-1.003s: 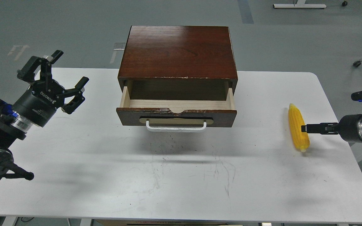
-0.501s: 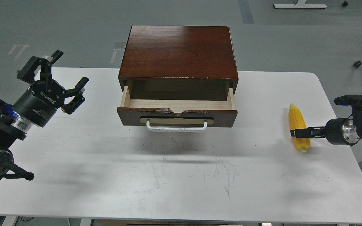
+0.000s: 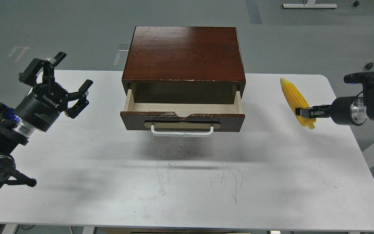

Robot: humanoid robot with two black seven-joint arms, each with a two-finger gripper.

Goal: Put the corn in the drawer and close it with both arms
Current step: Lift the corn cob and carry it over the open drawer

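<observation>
The yellow corn hangs tilted above the table's right side, to the right of the drawer, held near its lower end. My right gripper is shut on the corn and reaches in from the right edge. The dark reddish-brown drawer stands pulled open at the front of its cabinet. Its pale wood inside shows empty, and its white bar handle faces me. My left gripper is open and empty, raised above the table's left side, well left of the drawer.
The white table stretches bare in front of the cabinet, with faint scuff marks. Its right edge lies just under my right arm. Grey floor lies beyond the table.
My right gripper has closed on the corn and lifted it off the table, up and slightly left, and the cob now tilts. The left arm has barely moved.
</observation>
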